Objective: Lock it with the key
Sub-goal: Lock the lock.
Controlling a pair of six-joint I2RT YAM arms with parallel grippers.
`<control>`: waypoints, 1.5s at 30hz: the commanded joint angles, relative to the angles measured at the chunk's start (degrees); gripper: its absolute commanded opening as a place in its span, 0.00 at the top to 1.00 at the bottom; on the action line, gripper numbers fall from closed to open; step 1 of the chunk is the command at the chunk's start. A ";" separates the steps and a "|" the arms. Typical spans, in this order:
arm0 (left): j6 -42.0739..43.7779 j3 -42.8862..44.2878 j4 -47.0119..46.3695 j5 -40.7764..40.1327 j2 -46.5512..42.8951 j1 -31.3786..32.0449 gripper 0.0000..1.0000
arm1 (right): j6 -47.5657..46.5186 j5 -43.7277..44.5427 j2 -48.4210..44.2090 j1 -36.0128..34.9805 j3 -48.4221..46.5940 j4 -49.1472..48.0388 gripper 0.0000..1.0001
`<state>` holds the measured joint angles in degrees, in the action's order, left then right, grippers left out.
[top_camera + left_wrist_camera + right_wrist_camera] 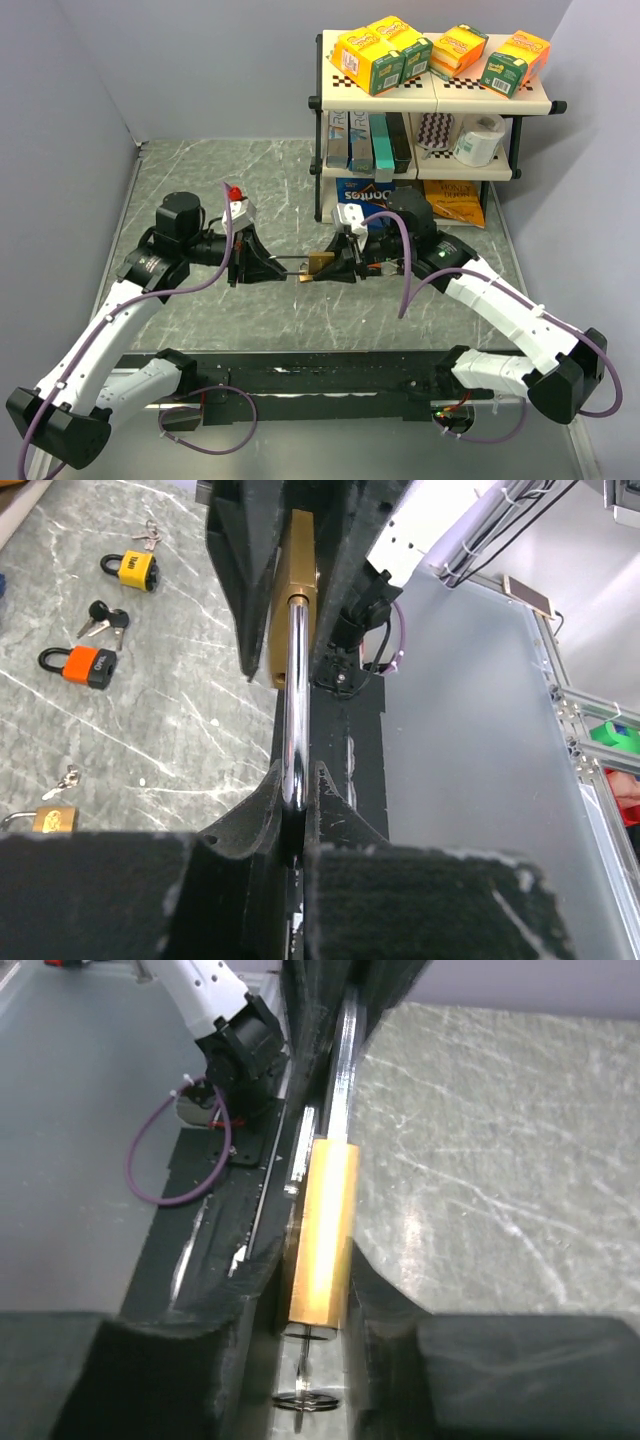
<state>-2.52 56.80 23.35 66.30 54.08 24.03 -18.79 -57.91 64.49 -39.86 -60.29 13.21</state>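
At the near edge of the desk (250,180) the two arm bases sit on a black rail (310,375). Both arms reach inward and meet over the middle of the desk.

The padlock (320,264) is held between them, up off the desk and lying sideways. The left tool (262,266) is pinching the steel shackle (296,700); in the left wrist view its fingers (262,800) press against the bar from both sides. The right tool (335,266) is clamped on the brass body of the padlock, gripping it on both flat sides in the right wrist view. A key (303,1380) sticks out of the body's end farthest from the shackle, with a thin ring on it. Seen edge-on, the shackle does not show whether it is snapped home.

Farther out, the left wrist view shows more locks lying flat on the desk. There is a small brass padlock (50,818) with a key beside it, an orange padlock (88,666), a pair of black-headed keys (105,620) and a yellow padlock (137,568).

At the far right corner stands a shelf (440,97). Yellow and green boxes (380,55) sit on top, and a paper roll (478,138) is on the level below.
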 commanded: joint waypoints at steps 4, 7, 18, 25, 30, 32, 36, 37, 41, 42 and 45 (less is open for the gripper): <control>-2.05 -0.45 -7.01 1.82 -2.31 0.23 0.99 | 1.29 -4.57 -0.15 -0.40 -0.62 -2.76 0.94; -1.52 -1.33 -8.23 0.94 -2.76 0.23 0.99 | 2.35 -5.54 -0.07 -0.40 -0.70 -2.75 1.00; -1.08 -3.36 -12.98 -5.04 -3.37 4.62 0.99 | 9.82 -10.47 1.08 -2.24 -1.93 -6.18 1.00; -2.04 -4.23 -15.52 -6.54 -2.41 8.13 0.99 | 12.54 -10.30 1.78 -3.21 -2.20 -8.90 1.00; -4.15 -4.94 -18.25 -7.24 -1.62 9.71 0.99 | 13.42 -9.85 2.57 -4.44 -2.81 -10.39 1.00; -5.47 -5.20 -20.27 -7.50 -1.35 10.16 0.99 | 14.82 -9.68 3.10 -4.70 -2.81 -12.15 1.00; -8.63 -6.43 -25.09 -8.12 -0.13 12.17 0.99 | 16.67 -9.33 4.06 -5.84 -2.55 -15.41 1.00; -9.86 -6.61 -25.89 -8.03 0.14 12.70 0.99 | 16.94 -9.33 4.24 -5.93 -2.46 -15.84 1.00; -11.10 -7.40 -30.10 -8.73 1.55 15.34 0.99 | 18.17 -9.33 4.94 -6.64 -2.55 -17.60 1.00; -11.53 -7.75 -30.73 -8.91 1.72 16.04 0.99 | 18.34 -9.33 5.21 -6.81 -2.38 -18.65 1.00; -12.68 -8.02 -32.58 -9.08 2.43 16.66 0.99 | 20.09 -9.15 5.56 -7.25 -1.85 -20.85 1.00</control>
<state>-13.45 48.90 8.88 58.81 51.03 33.80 -0.43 -66.02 66.63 -39.90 -60.31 13.15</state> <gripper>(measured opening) 0.081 0.297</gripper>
